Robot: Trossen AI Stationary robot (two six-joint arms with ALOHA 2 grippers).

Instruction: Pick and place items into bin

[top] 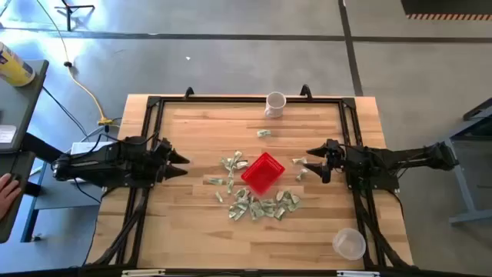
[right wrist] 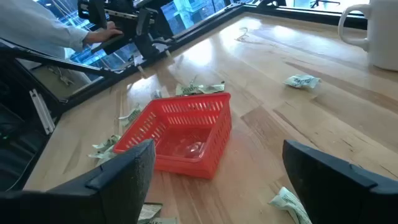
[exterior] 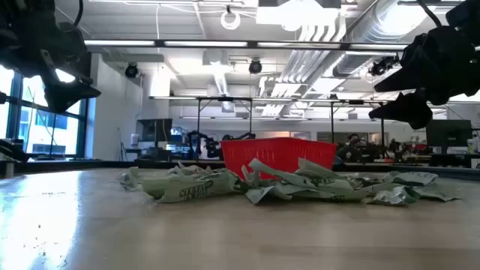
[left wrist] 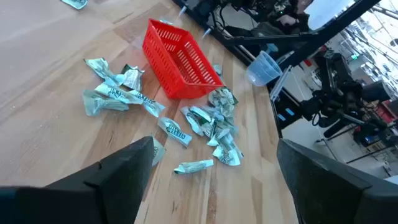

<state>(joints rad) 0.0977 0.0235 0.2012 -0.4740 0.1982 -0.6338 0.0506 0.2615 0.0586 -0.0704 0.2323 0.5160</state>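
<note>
At mid-desk: the red basket (top: 263, 172) sits on the wooden desk (top: 200, 238), turned corner-on in the high view, standing on its base with the open side up.
Basket contents: the right wrist view looks into it and shows no paper piece inside (right wrist: 180, 134).
Paper pieces: many crumpled green-and-white pieces (top: 257, 206) lie loose on the desk, most in a band along the near side of the basket and a smaller group (top: 233, 162) on its left-arm side.
Stray pieces: one (top: 264, 133) lies apart between the basket and the white mug (top: 274, 104); a few (top: 300, 163) lie between the basket and the right gripper.
Low view: the pieces (exterior: 300, 184) form a flat heap in front of the basket (exterior: 277, 155).
Left gripper (top: 182, 165): raised above the desk on the left side, well apart from the basket; its jaws are spread and hold nothing, as the left wrist view shows with pieces (left wrist: 208, 124) visible between them.
Right gripper (top: 314, 160): raised above the desk just right of the basket, pointing toward it; its jaws are spread and hold nothing.
Clear plastic cup (top: 349, 244): stands near the front right corner of the desk, well apart from the pieces.
Person: a hand (top: 8, 187) shows at the left edge of the high view, off the desk.
</note>
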